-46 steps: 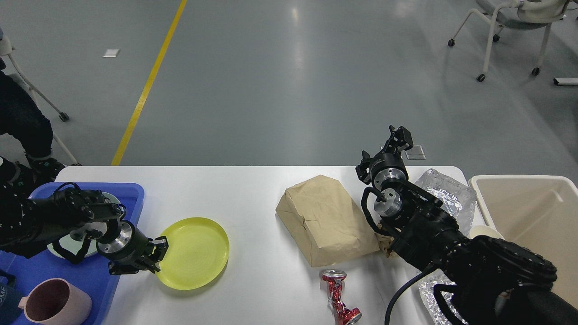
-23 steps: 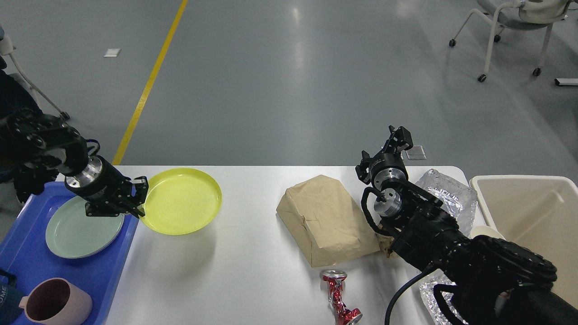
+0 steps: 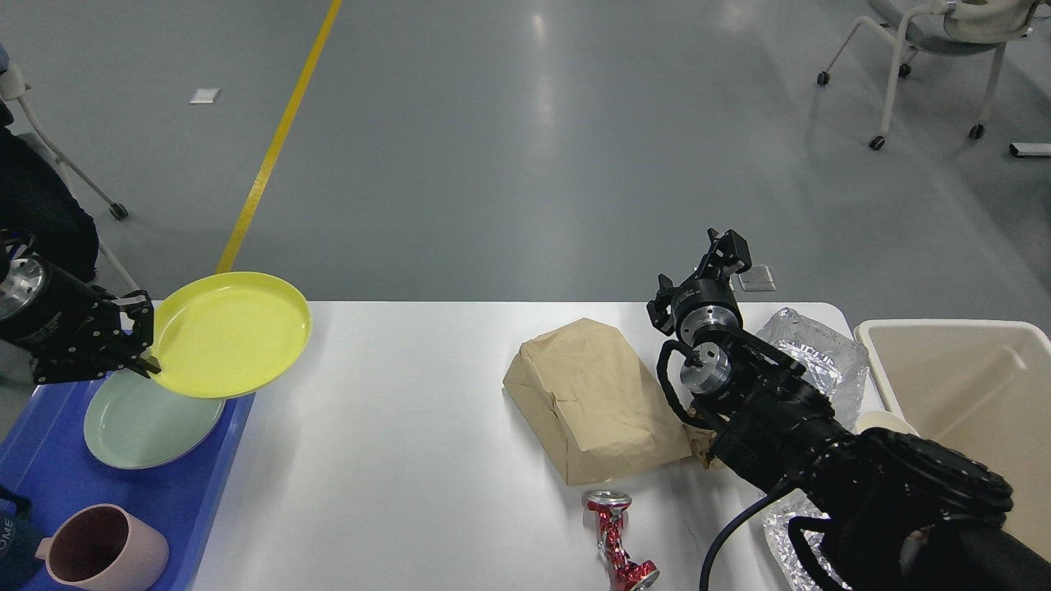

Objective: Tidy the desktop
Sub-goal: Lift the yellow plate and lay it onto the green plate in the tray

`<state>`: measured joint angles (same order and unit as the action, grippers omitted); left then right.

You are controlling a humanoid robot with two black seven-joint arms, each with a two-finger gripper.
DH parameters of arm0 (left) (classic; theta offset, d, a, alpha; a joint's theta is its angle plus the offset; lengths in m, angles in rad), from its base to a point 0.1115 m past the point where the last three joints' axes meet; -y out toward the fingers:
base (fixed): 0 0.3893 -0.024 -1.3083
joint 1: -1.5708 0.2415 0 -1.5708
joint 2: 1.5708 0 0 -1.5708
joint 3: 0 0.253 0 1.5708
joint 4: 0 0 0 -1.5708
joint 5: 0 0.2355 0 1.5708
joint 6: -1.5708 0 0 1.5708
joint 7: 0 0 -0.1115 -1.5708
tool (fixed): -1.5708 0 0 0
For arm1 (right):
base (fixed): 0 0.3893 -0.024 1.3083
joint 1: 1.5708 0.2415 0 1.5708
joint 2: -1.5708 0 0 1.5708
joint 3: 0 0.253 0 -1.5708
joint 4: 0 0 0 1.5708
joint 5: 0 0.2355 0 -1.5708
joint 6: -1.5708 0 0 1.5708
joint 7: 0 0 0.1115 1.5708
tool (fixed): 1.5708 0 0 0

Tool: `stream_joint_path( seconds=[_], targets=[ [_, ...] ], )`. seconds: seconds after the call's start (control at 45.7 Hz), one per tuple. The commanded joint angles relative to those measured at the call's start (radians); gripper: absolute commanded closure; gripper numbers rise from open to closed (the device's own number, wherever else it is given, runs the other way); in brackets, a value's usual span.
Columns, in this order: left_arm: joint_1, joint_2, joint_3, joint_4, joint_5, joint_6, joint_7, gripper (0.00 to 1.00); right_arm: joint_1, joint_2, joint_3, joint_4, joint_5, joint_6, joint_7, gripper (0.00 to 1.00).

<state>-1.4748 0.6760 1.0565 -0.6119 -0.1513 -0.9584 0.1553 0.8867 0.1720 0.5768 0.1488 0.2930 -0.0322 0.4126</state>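
The table (image 3: 427,427) fills the lower middle of the head view, between the blue tray (image 3: 49,460) on the left and the beige bin (image 3: 985,369) on the right. The left end effector (image 3: 141,345) is pinching the rim of a yellow plate (image 3: 230,332), held in the air over the tray's far corner and partly above a green plate (image 3: 139,423) lying in the tray. The right end effector (image 3: 727,250) is raised past the table's far edge; I cannot tell whether its fingers are spread or closed.

Risks, as I judge them: the yellow plate is gripped only at one edge, so it could tip or slip out if moved quickly. Released too far right, it would land half on the tray wall and slide back onto the table. Dropped from height, it could knock the green plate or the pink cup (image 3: 103,550).

Count: two plates, two cups, one paper bag (image 3: 591,398), one crushed red can (image 3: 616,542), one foil sheet (image 3: 813,349), one tray, one bin
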Motion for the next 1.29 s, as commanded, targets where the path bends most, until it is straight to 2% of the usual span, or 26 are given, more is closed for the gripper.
stream_joint_path(
  seconds=[0.0,0.175,0.35,0.591,0.678,0.831,1.269],
  targets=[
    [0.074,0.002,-0.006,0.090,-0.004,0.026,0.000,1.00,0.000,0.000,0.000,0.000,0.000,0.000,0.000,0.00],
    [0.169,0.004,-0.088,0.152,-0.002,0.089,0.001,1.00,0.000,0.000,0.000,0.000,0.000,0.000,0.000,0.00],
    [0.249,-0.007,-0.136,0.212,0.001,0.118,0.001,1.00,0.000,0.000,0.000,0.000,0.000,0.000,0.000,0.00],
    [0.313,-0.032,-0.139,0.215,0.002,0.297,0.004,1.00,0.000,0.001,0.000,0.000,0.000,0.000,0.000,0.00],
    [0.330,-0.042,-0.139,0.215,0.004,0.332,0.018,1.00,0.000,0.000,0.000,0.000,0.000,0.000,0.000,0.00],
    [0.344,-0.050,-0.142,0.215,0.002,0.349,0.066,1.00,0.000,0.000,0.000,0.000,0.000,0.000,0.000,0.00],
    [0.399,-0.055,-0.191,0.228,0.002,0.375,0.079,1.00,0.000,0.000,0.000,0.000,0.000,0.000,0.000,0.00]
  ],
)
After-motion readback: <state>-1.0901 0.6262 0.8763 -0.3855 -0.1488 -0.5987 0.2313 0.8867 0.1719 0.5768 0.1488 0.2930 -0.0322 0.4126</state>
